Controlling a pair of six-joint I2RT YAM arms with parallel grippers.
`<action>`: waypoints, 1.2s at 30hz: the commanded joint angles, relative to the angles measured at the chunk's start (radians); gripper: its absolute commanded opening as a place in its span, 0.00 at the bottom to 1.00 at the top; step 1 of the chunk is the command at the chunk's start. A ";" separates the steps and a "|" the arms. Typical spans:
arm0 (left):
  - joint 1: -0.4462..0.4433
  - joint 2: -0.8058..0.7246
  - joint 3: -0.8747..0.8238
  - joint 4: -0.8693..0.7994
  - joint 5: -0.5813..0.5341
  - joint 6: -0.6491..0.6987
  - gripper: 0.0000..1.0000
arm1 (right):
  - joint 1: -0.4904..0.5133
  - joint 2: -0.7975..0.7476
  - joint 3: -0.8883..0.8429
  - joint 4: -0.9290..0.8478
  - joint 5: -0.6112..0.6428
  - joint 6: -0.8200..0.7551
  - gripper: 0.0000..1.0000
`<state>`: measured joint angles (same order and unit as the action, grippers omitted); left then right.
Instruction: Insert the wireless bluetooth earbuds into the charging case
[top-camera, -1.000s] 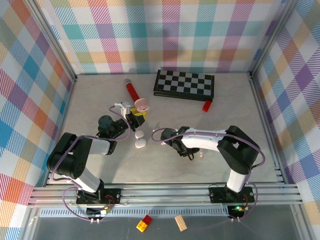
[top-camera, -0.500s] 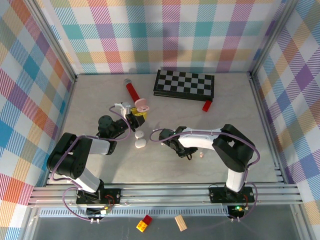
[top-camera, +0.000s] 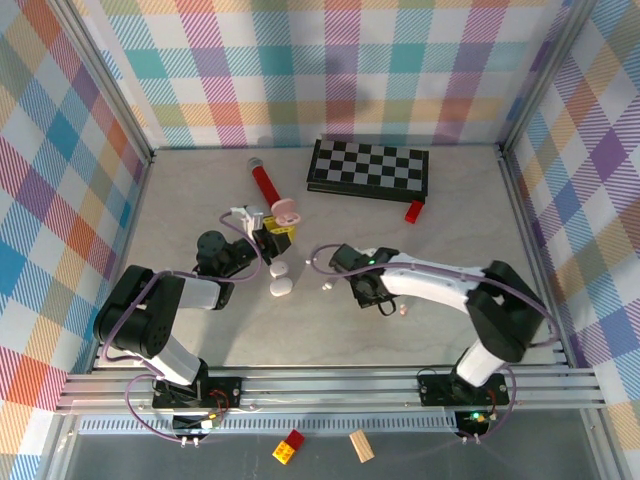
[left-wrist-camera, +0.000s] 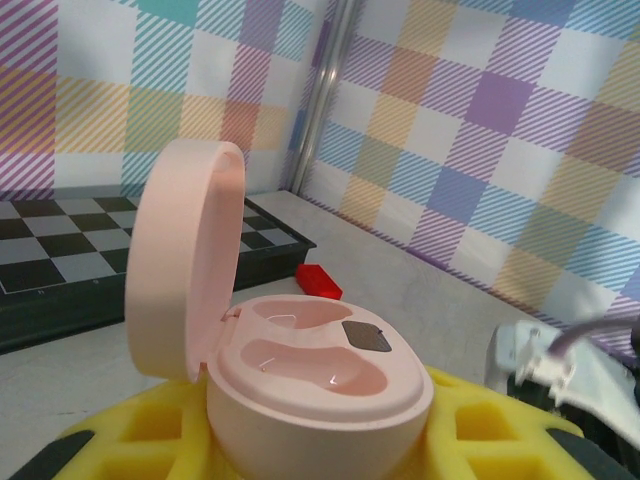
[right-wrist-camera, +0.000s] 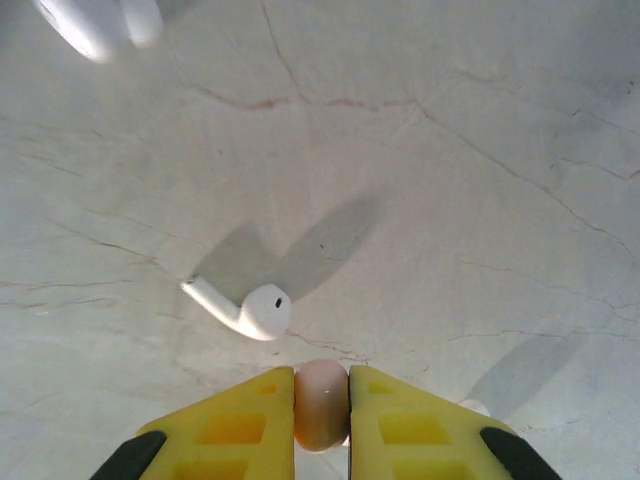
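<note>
My left gripper (top-camera: 277, 233) is shut on an open pink charging case (left-wrist-camera: 320, 385), which is pinched between the yellow fingers (left-wrist-camera: 500, 425). Its lid (left-wrist-camera: 185, 260) stands upright and both wells are empty. In the top view the case (top-camera: 285, 209) sits left of centre. My right gripper (right-wrist-camera: 321, 415) is shut on a pinkish earbud (right-wrist-camera: 321, 400) just above the table. A white earbud (right-wrist-camera: 245, 308) lies on the table right ahead of its fingertips. The top view shows that white earbud (top-camera: 326, 287) left of the right gripper (top-camera: 364, 291), and a second pinkish earbud (top-camera: 403, 310) to its right.
Two shut white cases (top-camera: 279, 269) (top-camera: 282, 288) lie between the grippers. A folded chessboard (top-camera: 368, 168), a red block (top-camera: 414, 211) and a red cylinder (top-camera: 264, 181) sit further back. Checked walls and metal rails enclose the table.
The right arm's elbow has swung out to the right and its gripper has shifted, uncovering the white earbud on its left. The left arm and pink case have not moved.
</note>
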<state>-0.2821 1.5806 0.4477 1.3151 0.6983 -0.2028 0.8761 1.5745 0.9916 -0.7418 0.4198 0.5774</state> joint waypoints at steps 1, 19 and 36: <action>-0.031 -0.004 0.002 0.040 0.019 0.045 0.35 | -0.050 -0.106 -0.040 0.073 -0.151 -0.039 0.16; -0.211 0.034 0.041 0.024 -0.004 0.168 0.35 | -0.402 -0.495 -0.193 0.371 -0.875 -0.021 0.17; -0.351 0.093 0.097 -0.018 -0.057 0.267 0.35 | -0.454 -0.520 -0.174 0.647 -1.140 0.226 0.17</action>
<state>-0.6212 1.6585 0.5228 1.2846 0.6453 0.0235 0.4263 1.0519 0.8097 -0.2100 -0.6376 0.7166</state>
